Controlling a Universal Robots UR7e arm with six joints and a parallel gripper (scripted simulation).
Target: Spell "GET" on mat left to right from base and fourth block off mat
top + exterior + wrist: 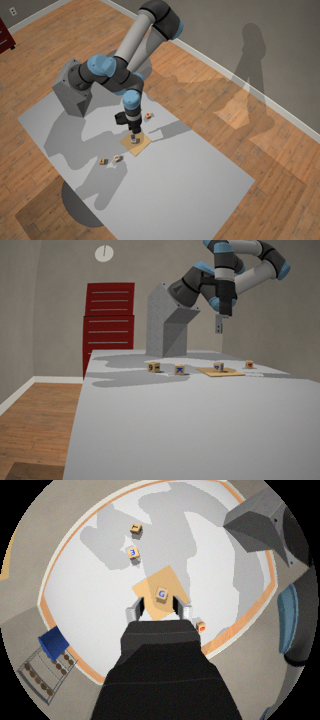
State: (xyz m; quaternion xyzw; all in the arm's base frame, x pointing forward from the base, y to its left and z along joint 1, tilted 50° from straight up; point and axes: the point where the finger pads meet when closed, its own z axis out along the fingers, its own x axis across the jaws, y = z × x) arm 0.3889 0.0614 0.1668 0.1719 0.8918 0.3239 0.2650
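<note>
Block, wooden, blue G on top (133, 140) (218, 367) (161, 594): on the tan mat (135, 151) (219, 374) (170, 575). Gripper (132, 136) (218, 330) (158, 602), one: fingers wide open, raised above. Blocks, lettered E (116, 158) (179, 369) (133, 553) and T (101, 161) (153, 367) (136, 528): off the mat, on the table (180, 180) (191, 420) (75, 590).

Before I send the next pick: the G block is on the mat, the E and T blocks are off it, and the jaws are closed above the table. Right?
Not quite: the jaws are open, as the wrist view shows; the rest stands.
</note>
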